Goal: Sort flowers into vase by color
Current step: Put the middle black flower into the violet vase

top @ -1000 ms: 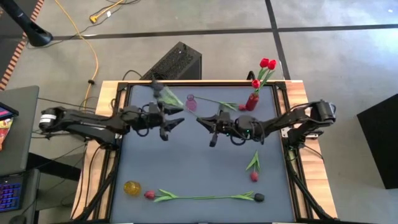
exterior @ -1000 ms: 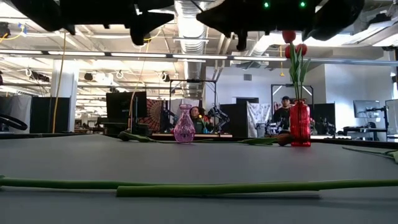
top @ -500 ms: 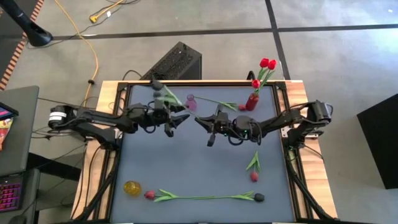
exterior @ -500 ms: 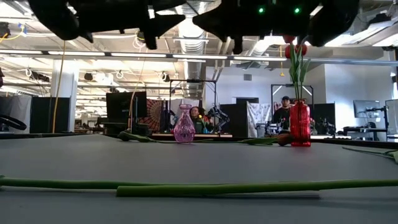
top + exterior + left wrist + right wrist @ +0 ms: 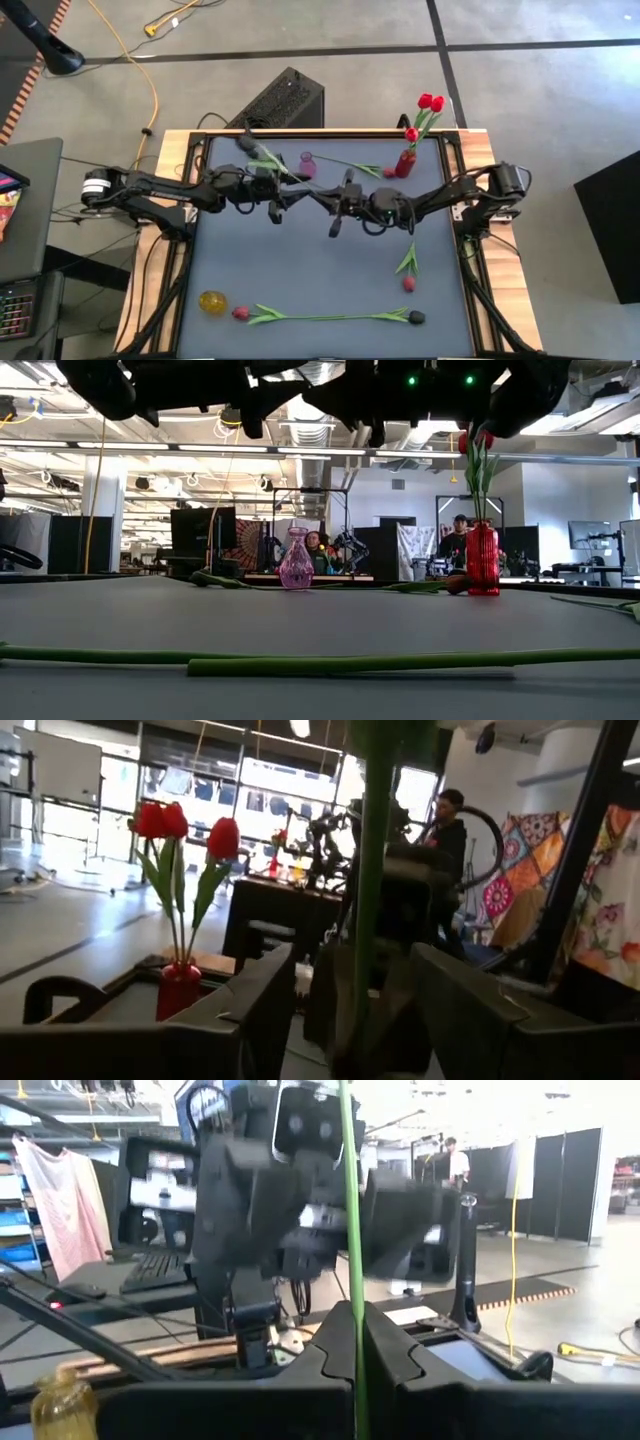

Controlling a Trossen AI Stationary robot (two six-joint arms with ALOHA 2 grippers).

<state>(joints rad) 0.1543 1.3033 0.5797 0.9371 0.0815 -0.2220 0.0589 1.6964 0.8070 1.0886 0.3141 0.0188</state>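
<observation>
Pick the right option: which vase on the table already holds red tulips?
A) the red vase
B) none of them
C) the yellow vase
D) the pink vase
A: three red tulips stand in the red vase at the table's far edge, while the pink vase and the yellow vase hold none.

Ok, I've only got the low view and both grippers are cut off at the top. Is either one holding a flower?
Observer: Yes. The right gripper is shut on a thin green stem.
Operator: And the left one?
Observer: The left gripper is open, with its fingers on either side of that same stem and facing the right gripper.
Operator: Which colour is it?
Observer: From above, the flower head looks dark, not bright red.
</observation>
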